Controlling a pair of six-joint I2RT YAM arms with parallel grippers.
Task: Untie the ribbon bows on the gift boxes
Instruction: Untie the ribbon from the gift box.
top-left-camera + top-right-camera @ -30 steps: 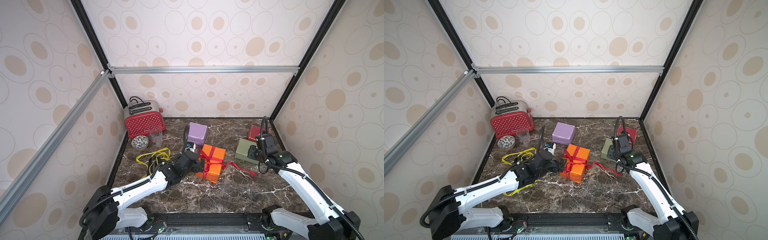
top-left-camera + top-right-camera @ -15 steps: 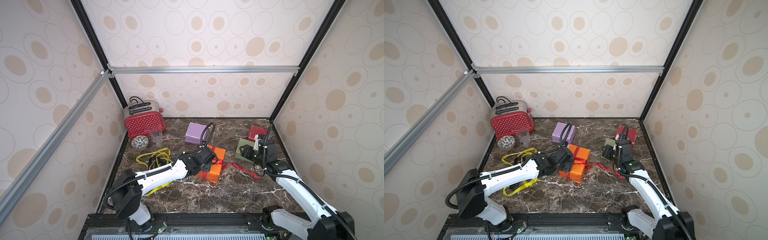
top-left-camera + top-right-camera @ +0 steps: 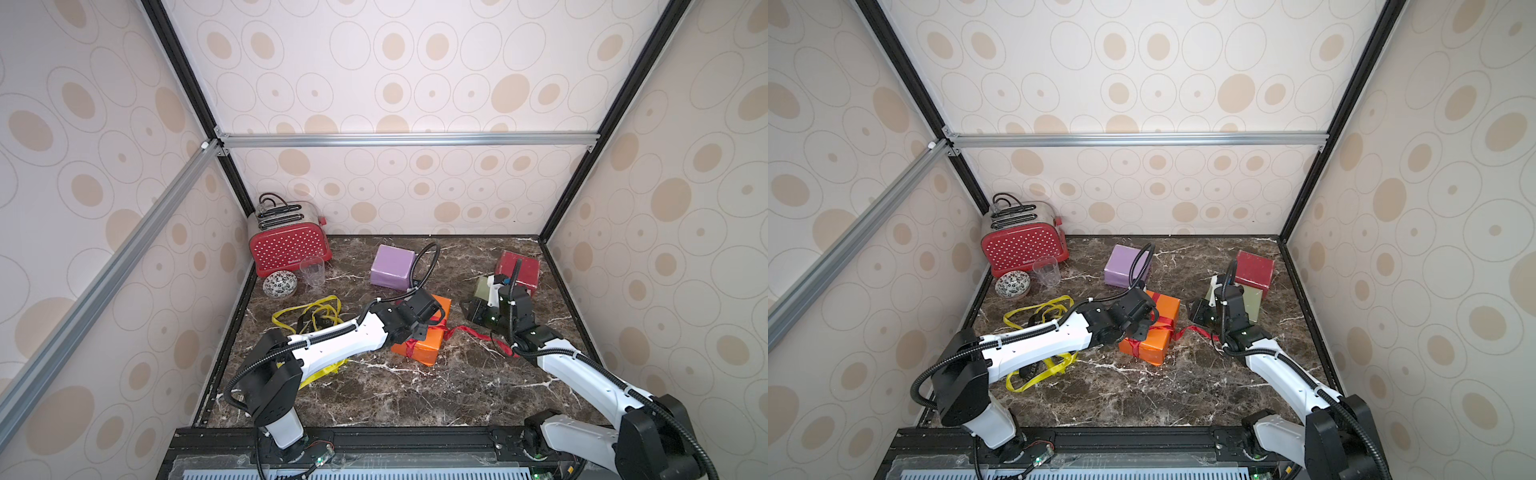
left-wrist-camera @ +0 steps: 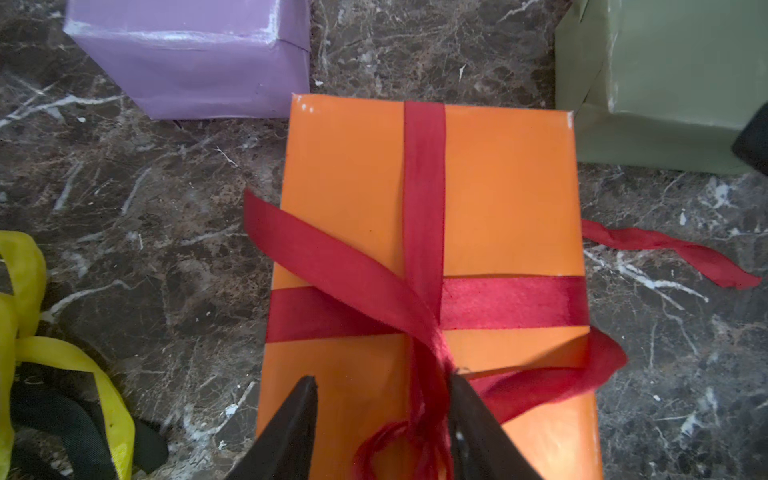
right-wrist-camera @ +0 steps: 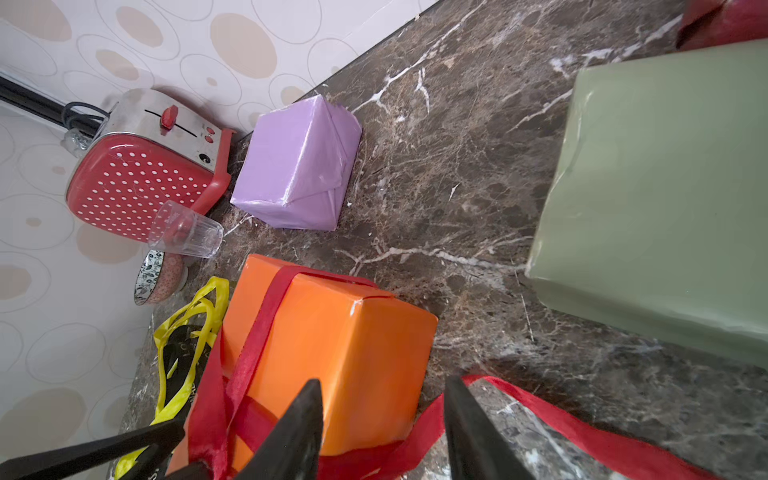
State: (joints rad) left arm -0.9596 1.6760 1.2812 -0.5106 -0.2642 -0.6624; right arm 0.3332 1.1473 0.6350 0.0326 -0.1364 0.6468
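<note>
In both top views the orange box (image 3: 428, 347) lies near the middle of the bench (image 3: 415, 395), and it is the only box with a ribbon round it. The lilac box (image 3: 392, 272) by the back edge and the olive box (image 3: 1253, 303) and dark red box (image 3: 519, 266) toward the back right corner are bare. The yellow ribbons (image 3: 307, 313) lie loose by the left edge. The left gripper (image 3: 430, 324) is over the orange box's top; the right gripper (image 3: 467, 311) hangs just off the side of it that faces the olive box.

In the left wrist view the red ribbon (image 4: 424, 199) crosses the box and bunches into a knot (image 4: 434, 353). The jaws stand partly apart astride the frayed strands below it. One finger (image 4: 461, 399) touches them and the other stands clear over the paper, so nothing is pinched. The step looks like loosening this knot: best to close on the strand right at the knot, not on the wrapping, then draw low and steadily along it, since so light a box would likely slide.

In the right wrist view the right gripper's jaws are about half apart and clamp nothing. The long tail (image 5: 582, 432) runs on the bench beneath them; whether it touches a finger I cannot tell. Taking that tail and pulling toward the right edge would counter the left pull
</note>
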